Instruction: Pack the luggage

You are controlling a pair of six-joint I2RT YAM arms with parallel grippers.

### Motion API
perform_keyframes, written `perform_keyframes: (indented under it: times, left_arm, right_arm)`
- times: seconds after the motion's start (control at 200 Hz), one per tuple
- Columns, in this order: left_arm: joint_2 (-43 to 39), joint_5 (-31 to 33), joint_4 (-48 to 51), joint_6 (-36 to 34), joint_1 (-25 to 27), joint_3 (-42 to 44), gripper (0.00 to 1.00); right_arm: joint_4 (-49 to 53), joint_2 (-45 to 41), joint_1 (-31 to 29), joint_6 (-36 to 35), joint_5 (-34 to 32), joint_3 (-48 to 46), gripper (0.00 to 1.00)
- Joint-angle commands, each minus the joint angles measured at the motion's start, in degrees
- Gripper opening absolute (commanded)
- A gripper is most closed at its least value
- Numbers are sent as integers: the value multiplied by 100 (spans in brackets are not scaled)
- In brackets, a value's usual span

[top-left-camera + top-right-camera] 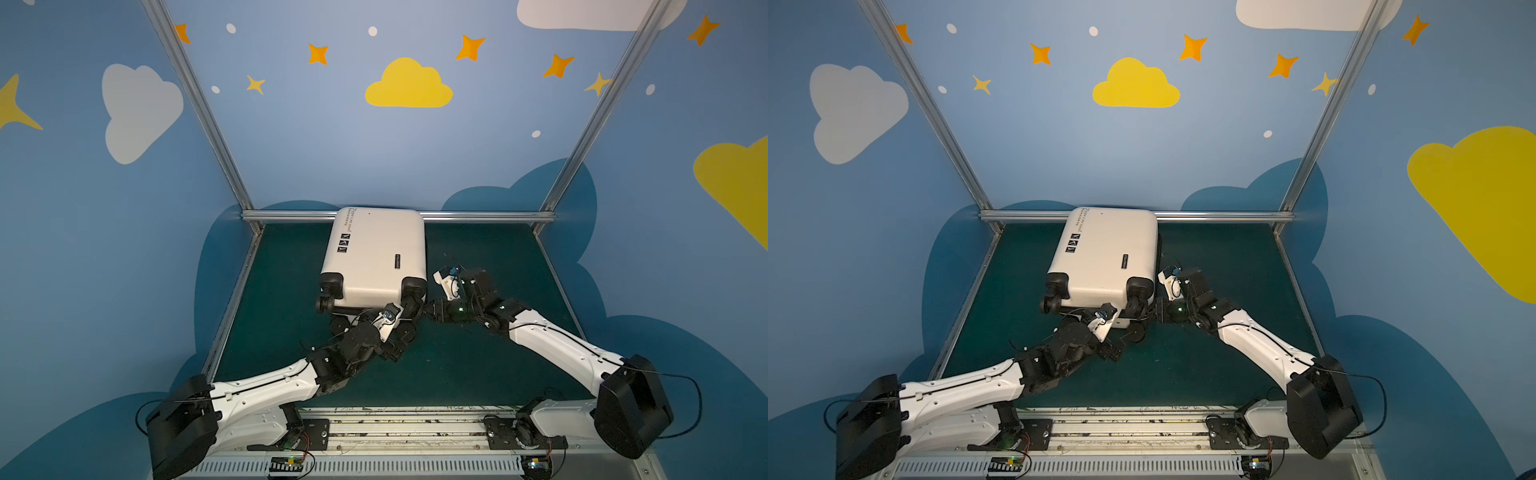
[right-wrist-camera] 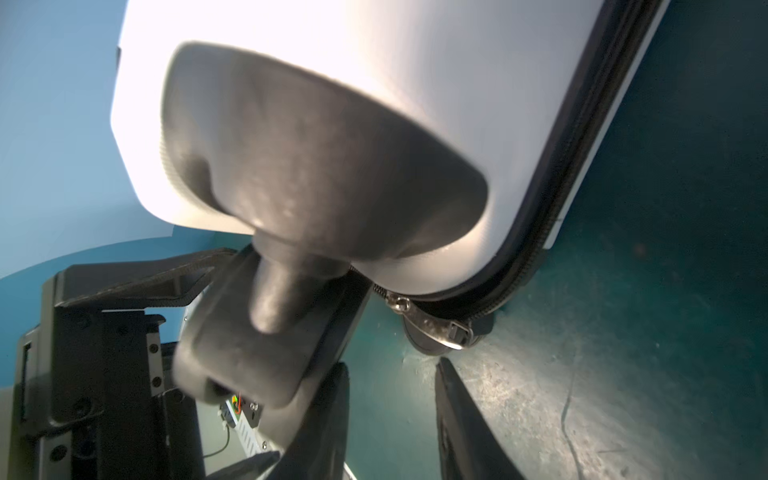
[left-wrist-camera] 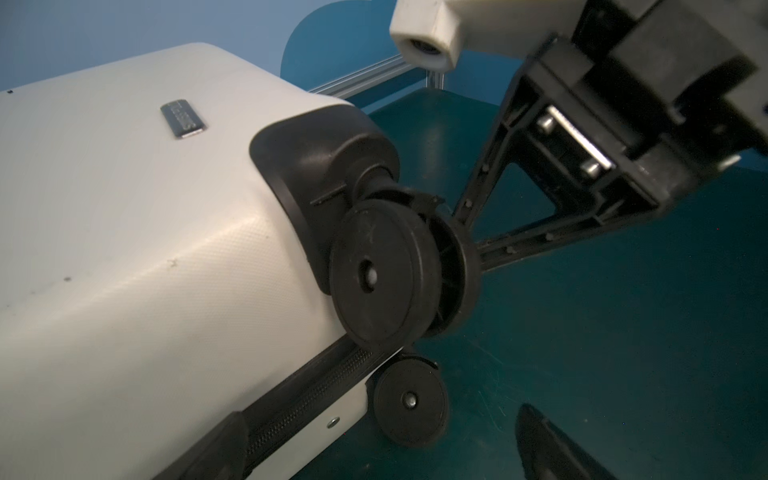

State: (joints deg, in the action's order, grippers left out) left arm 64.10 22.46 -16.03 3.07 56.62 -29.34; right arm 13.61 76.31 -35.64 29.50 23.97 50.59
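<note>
We find the luggage [image 1: 374,257] lying flat at the rear centre of the green mat [image 1: 478,365], with its wheels toward the arms. The shell is rounded, cream-white, finely pebbled hard plastic, ringed by a black toothed zipper band [image 3: 307,399]. The casters [image 3: 386,282] are smooth black discs. The left gripper [image 1: 403,334] stands wide beside the near-right wheels. The right gripper [image 2: 390,365] shows a narrow gap and holds nothing. Its tapered black fingers [image 2: 465,415] stop just short of the metal zipper pull [image 2: 436,328].

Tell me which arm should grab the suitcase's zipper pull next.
Right. In its wrist view the zipper pull lies just ahead of the right gripper, jaws parted; the left gripper sits open beside the wheels.
</note>
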Motion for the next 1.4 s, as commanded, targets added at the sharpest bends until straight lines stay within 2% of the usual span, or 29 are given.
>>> perform_keyframes:
  times: [0.0,0.39,0.581,0.836,1.046,1.246,1.397]
  left_arm:
    - [81,16,-270,48,-20,3,99]
    - [423,235,-1554,-885,22,213,99]
    - [833,549,-1959,-1362,177,24,99]
    - [1492,1215,-2769,-1761,315,-146,99]
    - [1780,1549,-2783,-1840,323,-428,93]
    - [1890,1639,-2762,-1828,323,-548,77]
    - [1948,1665,-2695,-1788,319,-585,72]
  right_arm:
    - [-3,59,-164,-93,5,232,35]
    - [49,77,-194,-124,-168,228,33]
    - [219,50,-163,-250,-418,293,32]
    - [270,60,-151,-289,-427,328,30]
    - [317,-40,-102,-313,-448,292,29]
    - [371,-192,43,-313,-441,242,29]
    - [323,-320,215,-289,-434,165,29]
